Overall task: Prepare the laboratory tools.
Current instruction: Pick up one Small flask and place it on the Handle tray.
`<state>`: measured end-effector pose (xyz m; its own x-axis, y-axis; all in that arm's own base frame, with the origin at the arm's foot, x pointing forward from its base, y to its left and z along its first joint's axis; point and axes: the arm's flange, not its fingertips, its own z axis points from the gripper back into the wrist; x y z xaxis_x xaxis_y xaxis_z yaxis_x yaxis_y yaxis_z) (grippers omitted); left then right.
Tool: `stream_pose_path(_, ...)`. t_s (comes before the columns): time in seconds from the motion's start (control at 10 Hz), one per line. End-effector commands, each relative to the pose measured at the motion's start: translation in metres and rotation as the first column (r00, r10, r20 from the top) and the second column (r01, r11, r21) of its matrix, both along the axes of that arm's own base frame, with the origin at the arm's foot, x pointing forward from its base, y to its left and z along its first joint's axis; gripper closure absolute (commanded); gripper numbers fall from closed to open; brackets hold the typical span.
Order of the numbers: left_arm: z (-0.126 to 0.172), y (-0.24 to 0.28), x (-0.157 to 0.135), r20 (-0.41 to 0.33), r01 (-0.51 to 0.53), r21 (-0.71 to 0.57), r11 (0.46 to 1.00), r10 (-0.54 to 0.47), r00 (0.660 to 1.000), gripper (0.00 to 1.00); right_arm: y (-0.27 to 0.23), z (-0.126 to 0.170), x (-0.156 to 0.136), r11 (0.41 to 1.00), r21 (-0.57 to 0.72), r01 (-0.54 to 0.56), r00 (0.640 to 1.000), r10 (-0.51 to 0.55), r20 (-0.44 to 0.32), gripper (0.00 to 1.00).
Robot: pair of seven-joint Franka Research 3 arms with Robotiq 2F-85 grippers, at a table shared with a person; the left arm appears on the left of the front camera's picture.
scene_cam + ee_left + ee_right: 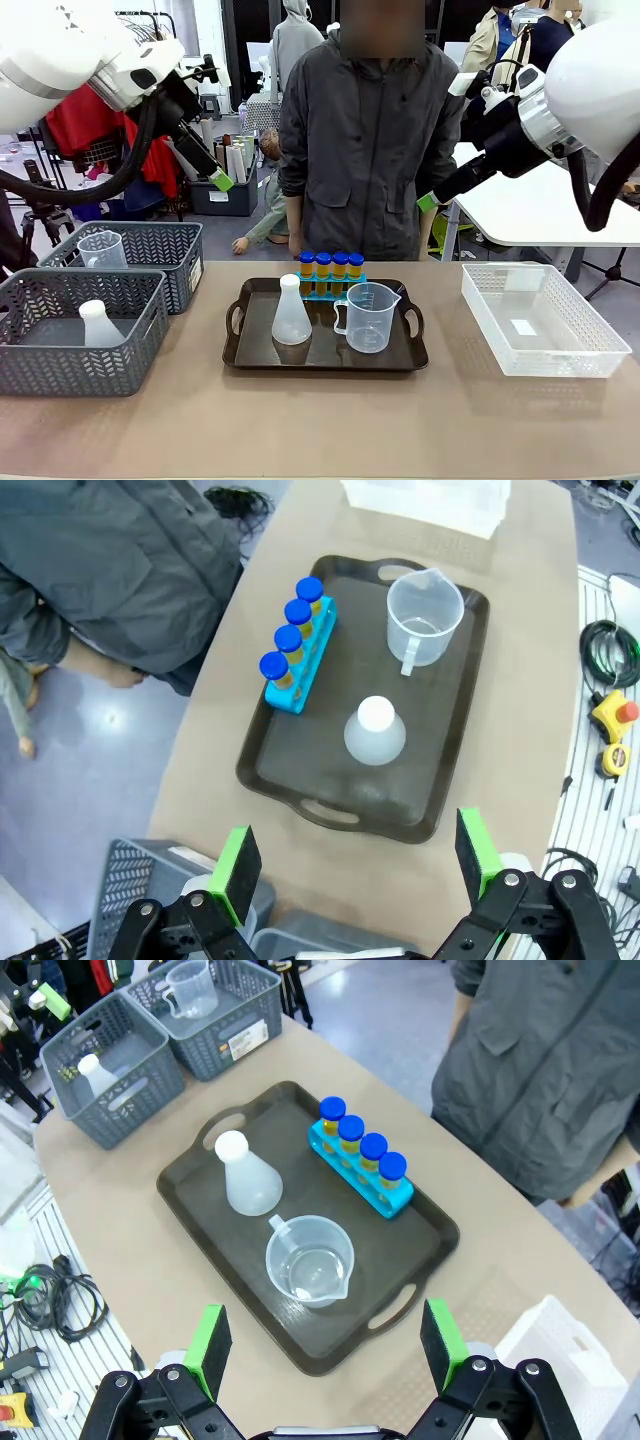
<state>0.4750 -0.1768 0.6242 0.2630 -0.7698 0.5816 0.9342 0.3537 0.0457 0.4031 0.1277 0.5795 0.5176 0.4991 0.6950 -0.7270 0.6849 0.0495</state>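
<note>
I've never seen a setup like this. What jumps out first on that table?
The black tray at the table's middle: on it stand a row of blue-capped tubes in a blue rack at the far edge, a white conical flask and a clear measuring cup side by side. Above, the left gripper and right gripper hang with jaws wide open, holding nothing.
</note>
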Motion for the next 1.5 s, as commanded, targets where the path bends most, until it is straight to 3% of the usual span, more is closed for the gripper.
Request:
stream_pose_path(0.0,0.0008,0.0009,-0.0005,0.003,-0.001,-0.001,1.0,0.001,1.0,0.0,0.0005,0.001,-0.0001,1.0,0.013,-0.001,1.0,0.001,-0.003,0.0)
stream_pose_path(1.4,0.0008,0.0009,-0.0005,0.003,-0.001,-0.001,1.0,0.001,1.0,0.0,0.0005,0.001,-0.0001,1.0,0.013,-0.001,1.0,0.001,-0.003,0.0)
